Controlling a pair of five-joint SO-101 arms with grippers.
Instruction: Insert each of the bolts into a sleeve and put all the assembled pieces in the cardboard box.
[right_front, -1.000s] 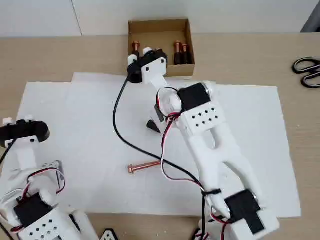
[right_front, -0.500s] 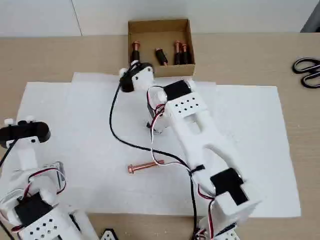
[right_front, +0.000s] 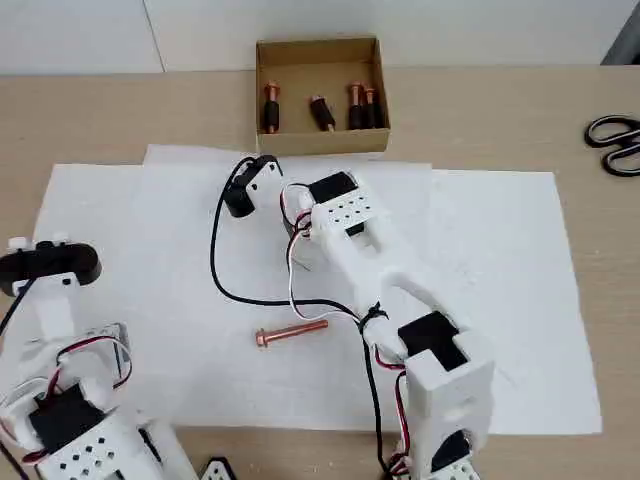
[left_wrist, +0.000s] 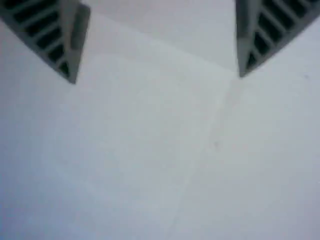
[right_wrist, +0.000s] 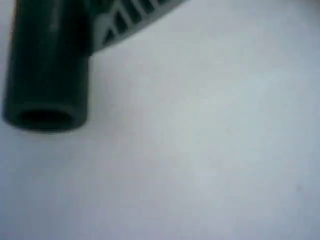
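Four assembled pieces (right_front: 322, 112) lie in the box (right_front: 318, 48) at the bench's (right_front: 480, 110) 12 o'clock. One bare bolt (right_front: 290, 333) lies on the white sheet (right_front: 500, 260), at 6 o'clock from the right gripper (right_wrist: 95, 42) and apart from it. One black sleeve (right_wrist: 46, 70) sits just beside that gripper's finger (right_wrist: 125, 20); whether the gripper is clenched on it I cannot tell. At 8 o'clock the left gripper (left_wrist: 157, 72) hangs released over bare sheet. Scissors (right_front: 615, 140) lie at 3 o'clock.
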